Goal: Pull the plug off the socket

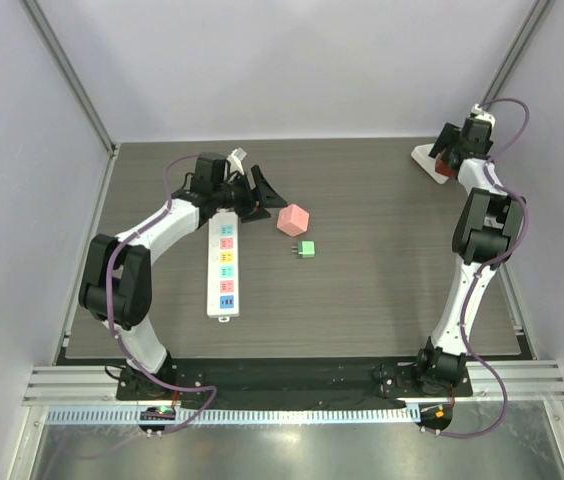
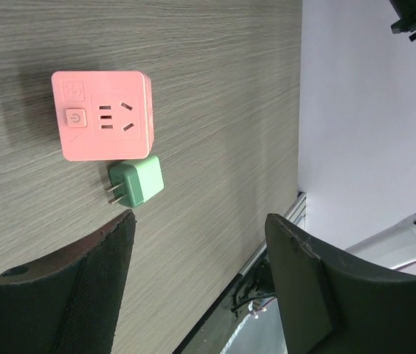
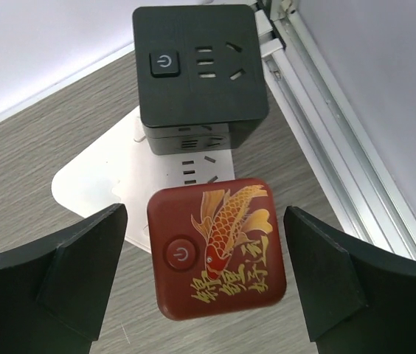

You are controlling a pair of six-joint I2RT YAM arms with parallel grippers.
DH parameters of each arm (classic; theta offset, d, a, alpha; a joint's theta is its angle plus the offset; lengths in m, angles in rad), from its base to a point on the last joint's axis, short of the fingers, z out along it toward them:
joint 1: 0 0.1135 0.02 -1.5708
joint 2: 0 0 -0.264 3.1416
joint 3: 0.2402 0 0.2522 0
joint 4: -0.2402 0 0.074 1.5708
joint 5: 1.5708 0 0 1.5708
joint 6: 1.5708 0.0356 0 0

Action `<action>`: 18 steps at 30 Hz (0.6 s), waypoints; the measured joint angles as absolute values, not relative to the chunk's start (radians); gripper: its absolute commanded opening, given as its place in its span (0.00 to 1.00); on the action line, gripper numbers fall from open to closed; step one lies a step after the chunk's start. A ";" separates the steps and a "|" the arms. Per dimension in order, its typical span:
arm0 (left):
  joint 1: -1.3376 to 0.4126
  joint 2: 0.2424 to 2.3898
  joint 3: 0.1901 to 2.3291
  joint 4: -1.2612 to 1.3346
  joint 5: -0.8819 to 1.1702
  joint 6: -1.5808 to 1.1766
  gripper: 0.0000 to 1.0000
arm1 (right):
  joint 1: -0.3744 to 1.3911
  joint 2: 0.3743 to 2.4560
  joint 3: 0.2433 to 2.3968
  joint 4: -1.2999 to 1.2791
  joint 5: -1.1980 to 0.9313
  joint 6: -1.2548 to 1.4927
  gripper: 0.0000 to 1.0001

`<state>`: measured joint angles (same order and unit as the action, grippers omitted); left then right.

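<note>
Left end effector (image 1: 257, 190) (image 2: 200, 221): at the far side of the worktop (image 1: 382, 280), left of centre, just past the far end of the white power strip (image 1: 224, 265). Released; its 2 fingers stand wide apart with nothing between them.

Green plug (image 1: 308, 249) (image 2: 138, 182): lying loose on the worktop near the centre, 2 prongs pointing left, out of any socket. It sits just beside the pink socket block (image 1: 293, 219) (image 2: 105, 114), on that block's near side. The top view shows a narrow gap between them.

Right end effector (image 1: 447, 160) (image 3: 204, 214): at the far right corner, over a white base plate (image 3: 97, 173). Released; 1 finger stands on each side of a red socket block (image 3: 215, 247) with a gold fish design, and a gap shows on both sides. No contact seen.

A black socket block (image 3: 200, 66) sits on the same plate, just beyond the red one.

Whether the red block is seated in the plate cannot be told.
</note>
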<state>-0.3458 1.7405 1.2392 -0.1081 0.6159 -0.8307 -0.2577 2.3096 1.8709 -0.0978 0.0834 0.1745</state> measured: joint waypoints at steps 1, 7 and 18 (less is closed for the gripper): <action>-0.346 1.740 1.239 -0.108 0.619 -0.831 0.70 | -0.258 2.314 1.876 -0.099 0.075 0.171 0.90; -0.346 1.740 1.239 -0.108 0.626 -0.830 0.69 | -0.258 2.334 1.887 -0.118 0.045 0.160 0.80; -0.346 1.741 1.239 -0.108 0.626 -0.830 0.67 | -0.260 2.359 1.935 -0.165 0.031 0.164 0.55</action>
<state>-0.3458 1.7409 1.2392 -0.1078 0.6262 -0.8295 -0.2604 2.3592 1.9354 -0.1646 0.0315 0.1642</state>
